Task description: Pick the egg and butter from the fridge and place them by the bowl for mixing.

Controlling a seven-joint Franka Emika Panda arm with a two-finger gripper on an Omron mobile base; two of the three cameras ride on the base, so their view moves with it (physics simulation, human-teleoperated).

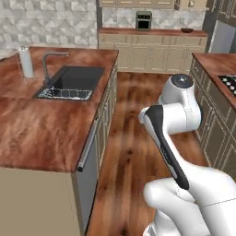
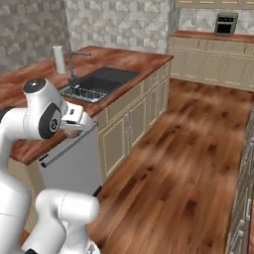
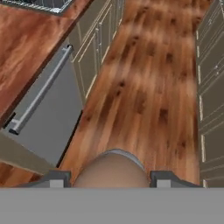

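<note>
Your gripper (image 3: 111, 178) has its two fingers (image 3: 54, 178) clasped on a rounded brown egg (image 3: 111, 170), one dark tip on each side of it, and the egg swells up between them in the hand view. In the right base view the same hand sits tucked beside the arm's upper joint, with a bit of the tan egg showing under it, just over the counter edge.

From there, take the room by size. You have the wood floor (image 1: 133, 138) running down the middle aisle. To your left lies the long wooden island counter (image 1: 41, 124), its dark sink (image 1: 73, 82) set in with a bent faucet (image 1: 50, 62) behind and a white paper-towel roll (image 1: 25, 62) near the far corner. Below the counter edge is the grey dishwasher front (image 3: 48, 113) with its bar handle (image 3: 39, 89). On the far counter you can make out a small dark bowl (image 1: 187, 30), well apart from the hand
</note>
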